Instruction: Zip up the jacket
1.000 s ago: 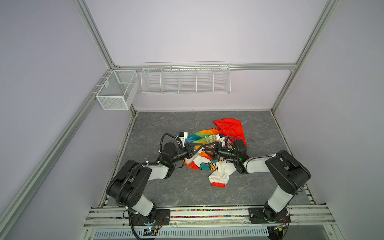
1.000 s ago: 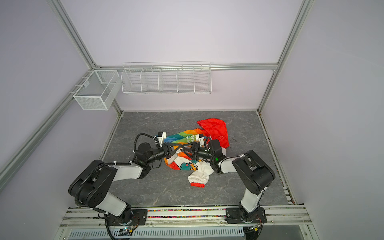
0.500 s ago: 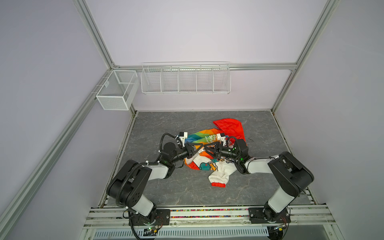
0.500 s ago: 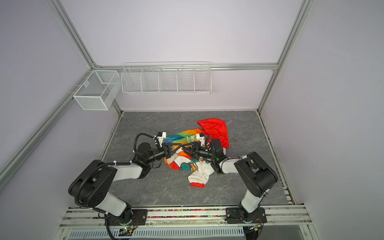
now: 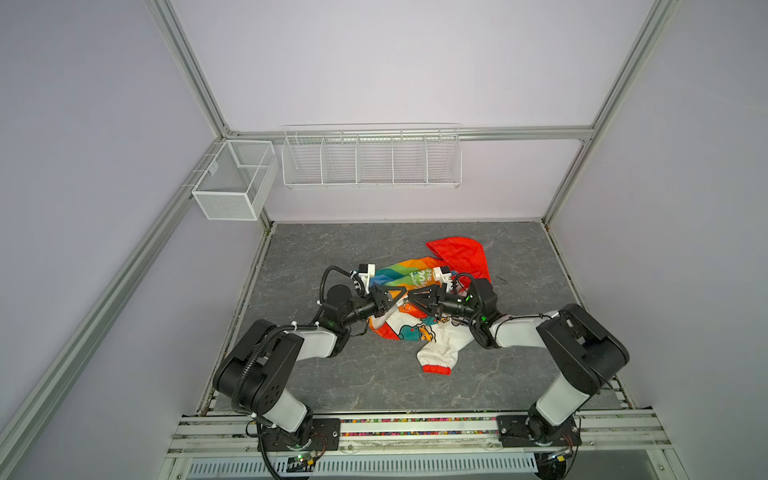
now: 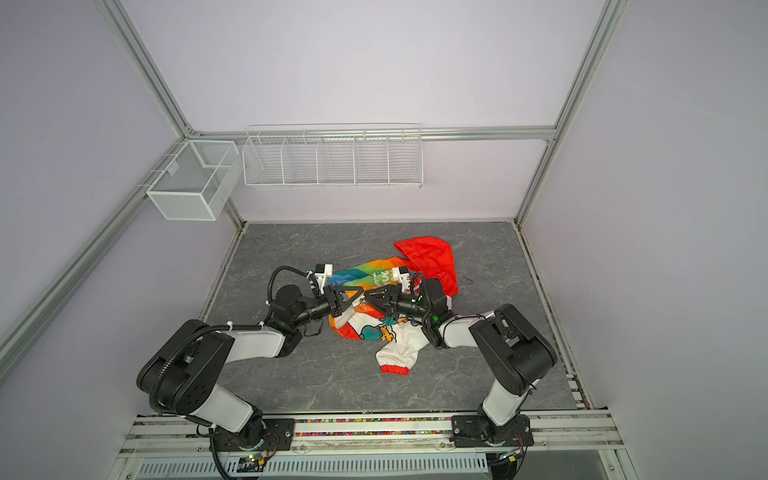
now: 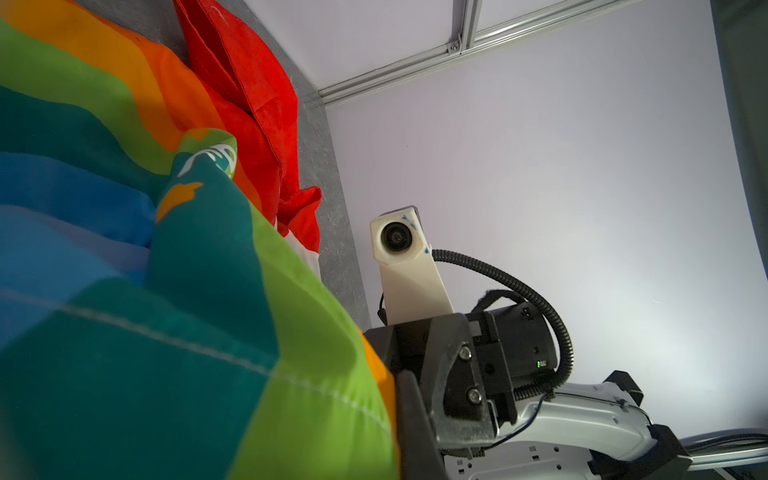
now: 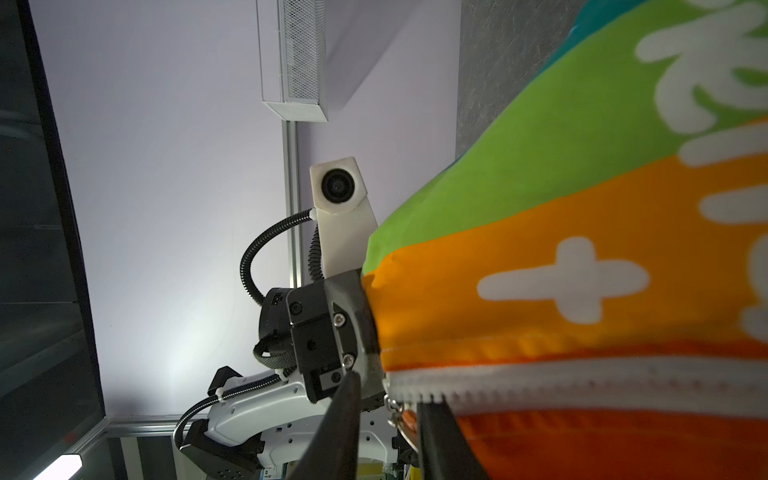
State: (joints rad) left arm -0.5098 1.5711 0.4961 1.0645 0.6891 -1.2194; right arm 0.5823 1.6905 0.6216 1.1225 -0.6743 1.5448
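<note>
Your small rainbow-striped jacket (image 5: 409, 274) with white lettering lies crumpled about the middle of the grey marbled table (image 5: 332, 249), with its red hood (image 5: 459, 257) toward the far edge and a white sleeve (image 5: 440, 353) with a red cuff toward the near edge. Your left pincer (image 5: 401, 294) is closed tight on the jacket's orange hem edge, right at the foot of the white zipper (image 8: 582, 378). Your right pincer (image 8: 386, 399) faces it tip to tip, its black fingers (image 8: 345, 424) a little apart on either side of the small metal zipper pull (image 8: 392, 411); whether they touch it, you cannot tell.
</note>
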